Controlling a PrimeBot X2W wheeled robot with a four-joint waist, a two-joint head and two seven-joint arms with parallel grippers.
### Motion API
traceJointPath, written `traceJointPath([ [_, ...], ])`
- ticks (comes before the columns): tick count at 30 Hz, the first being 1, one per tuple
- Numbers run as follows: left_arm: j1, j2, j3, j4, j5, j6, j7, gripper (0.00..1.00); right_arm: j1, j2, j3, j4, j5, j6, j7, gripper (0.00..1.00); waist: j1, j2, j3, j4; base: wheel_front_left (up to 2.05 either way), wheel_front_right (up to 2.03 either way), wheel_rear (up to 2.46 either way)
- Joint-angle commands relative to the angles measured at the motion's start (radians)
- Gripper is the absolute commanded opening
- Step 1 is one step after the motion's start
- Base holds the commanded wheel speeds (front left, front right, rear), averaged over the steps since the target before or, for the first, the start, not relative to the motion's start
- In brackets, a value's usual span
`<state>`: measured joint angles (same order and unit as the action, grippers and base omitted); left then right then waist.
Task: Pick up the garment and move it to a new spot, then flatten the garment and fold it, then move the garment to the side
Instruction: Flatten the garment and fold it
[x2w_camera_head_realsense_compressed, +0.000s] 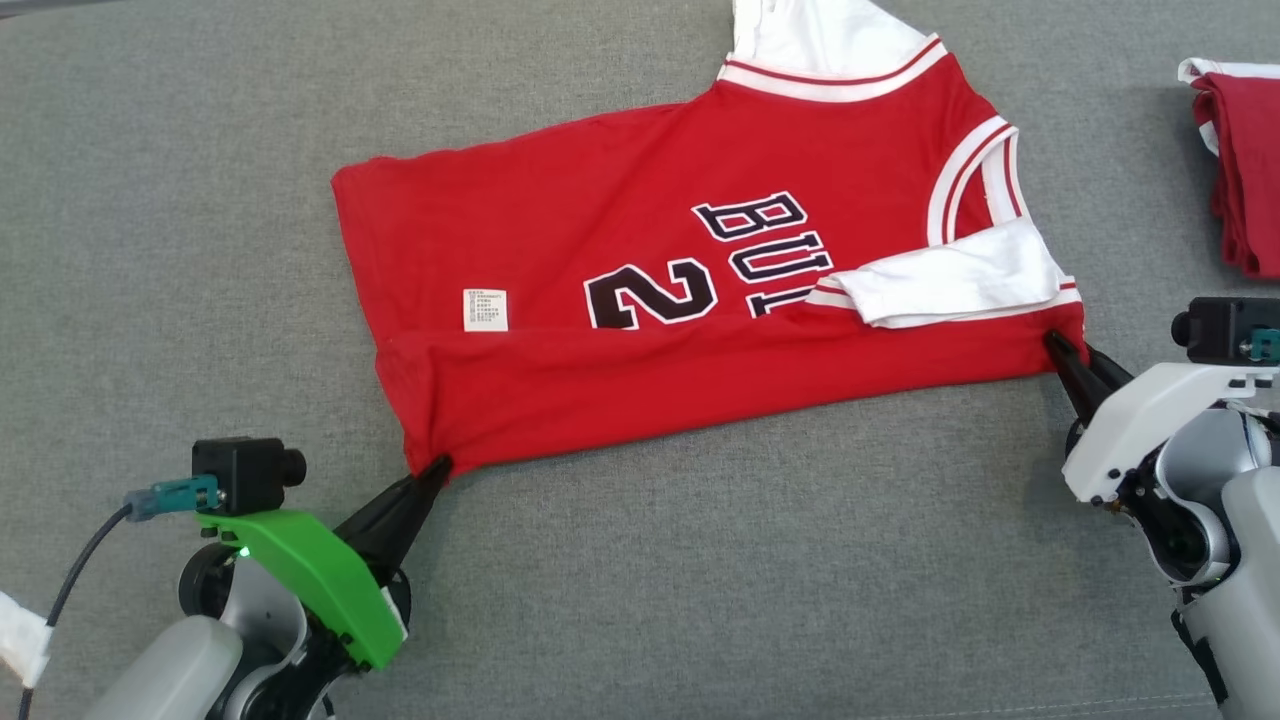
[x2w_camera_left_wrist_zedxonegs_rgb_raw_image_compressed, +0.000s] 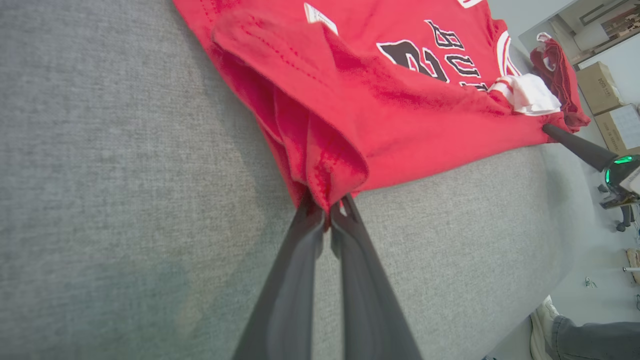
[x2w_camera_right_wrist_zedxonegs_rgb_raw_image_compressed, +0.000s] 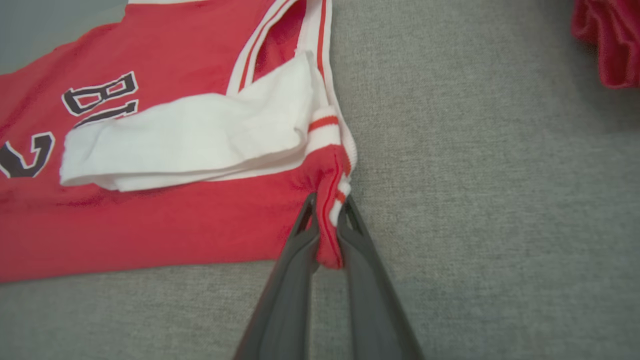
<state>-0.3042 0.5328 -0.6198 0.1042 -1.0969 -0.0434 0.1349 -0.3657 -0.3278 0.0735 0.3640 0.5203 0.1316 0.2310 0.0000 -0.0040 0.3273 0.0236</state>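
Item: jersey (x2w_camera_head_realsense_compressed: 560, 220), red with white trim. It lies spread on the grey cloth (x2w_camera_head_realsense_compressed: 700, 600), stretched between the two sets of jaws, with its body beyond both tips. The strip nearest the jaws is already turned over onto it.

Left gripper (x2w_camera_head_realsense_compressed: 437, 468): we record its jaws clamped on the hem corner, with several layers bunched between them.

Right gripper (x2w_camera_head_realsense_compressed: 1058, 345): jaws clamped on the armhole corner, pinching a narrow tuck of red cloth and striped trim.

Sleeve (x2w_camera_head_realsense_compressed: 960, 280): white and loose, lying across the chest just beyond the right jaws.

Second red garment (x2w_camera_head_realsense_compressed: 1245, 170): heaped well off to the outer side of the right jaws, apart from the jersey.

Hazards, as we judge them:
- The right pinch looks shallow, so a hard pull could strip the trim out of it.
- The left bundle could shed its inner layers, letting the turned strip fall open.
- If one side is lifted sooner than the other, the fold would skew.
- The loose sleeve may slide off or get trapped in the crease.
- Dragging the jersey low over the grey cloth would ruck up the underside.

Markings:
- Black, white-edged letters read "BU", and the rest is covered by the turned strip.
- We read a large "2" beside them. Any further digit sits under the turned strip.
- Label (x2w_camera_head_realsense_compressed: 485, 309): white, near the hem beyond the left jaws, with print too small for us to read
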Motion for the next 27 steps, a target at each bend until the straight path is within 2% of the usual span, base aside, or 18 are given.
traceJointPath([
  [1, 0.024, 0.023, 0.01, -0.014, -0.021, -0.014, 0.002, 0.0, 0.02, -0.015, 0.0, -0.016, 0.051, -0.002, 0.016, 0.0, 0.0, 0.004, -0.016, 0.001, 0.0, 0.0, 0.0],
  [5, 0.079, 0.08, 0.015, -0.071, -0.048, -0.04, 0.011, 0.0, 0.06, -0.08, -0.01, -0.076, 0.166, -0.002, 0.074, 0.0, 0.0, 0.004, -0.035, -0.003, 0.0, 0.0, 0.0],
  [9, 0.146, 0.11, -0.001, -0.127, -0.063, -0.054, 0.008, 0.0, 0.139, -0.13, -0.028, -0.141, 0.252, -0.002, 0.14, 0.0, 0.0, 0.004, -0.048, -0.004, 0.0, 0.0, 0.0],
  [13, 0.213, 0.103, -0.022, -0.147, -0.066, -0.058, -0.015, 0.0, 0.246, -0.15, -0.063, -0.21, 0.292, -0.002, 0.18, 0.0, 0.0, 0.004, -0.049, -0.004, 0.0, 0.0, 0.0],
  [17, 0.264, 0.083, -0.039, -0.14, -0.059, -0.047, -0.045, 0.0, 0.314, -0.136, -0.09, -0.233, 0.284, -0.002, 0.187, 0.0, 0.0, 0.004, -0.04, -0.009, 0.0, 0.0, 0.0],
  [18, 0.27, 0.078, -0.041, -0.137, -0.049, -0.04, -0.055, 0.21, 0.323, -0.129, -0.087, -0.232, 0.278, -0.002, 0.194, 0.0, 0.0, 0.004, -0.038, -0.008, 0.0, 0.0, 0.0],
  [19, 0.277, 0.071, -0.043, -0.134, -0.044, -0.031, -0.062, 1.0, 0.329, -0.124, -0.088, -0.23, 0.272, -0.002, 0.196, 0.0, 0.0, 0.004, -0.036, -0.008, 0.0, 0.0, 0.0],
  [20, 0.283, 0.069, -0.05, -0.134, -0.04, -0.023, -0.061, 1.0, 0.331, -0.123, -0.094, -0.226, 0.259, -0.002, 0.196, 0.0, 0.0, 0.004, -0.034, -0.007, 0.0, 0.0, 0.0],
  [21, 0.288, 0.072, -0.059, -0.137, -0.029, -0.015, -0.056, 1.0, 0.33, -0.12, -0.101, -0.222, 0.248, -0.002, 0.195, 0.37, 0.0, 0.004, -0.033, -0.005, 0.0, 0.0, 0.0],
  [22, 0.29, 0.076, -0.063, -0.143, -0.023, -0.005, -0.052, 1.0, 0.327, -0.116, -0.101, -0.225, 0.24, -0.002, 0.199, 1.0, 0.0, 0.004, -0.033, -0.003, 0.0, 0.0, 0.0],
  [27, 0.283, 0.124, -0.061, -0.195, 0.021, 0.058, -0.022, 1.0, 0.3, -0.159, -0.117, -0.272, 0.206, -0.002, 0.256, 1.0, 0.0, 0.004, -0.018, 0.015, 0.0, 0.0, 0.0],
])
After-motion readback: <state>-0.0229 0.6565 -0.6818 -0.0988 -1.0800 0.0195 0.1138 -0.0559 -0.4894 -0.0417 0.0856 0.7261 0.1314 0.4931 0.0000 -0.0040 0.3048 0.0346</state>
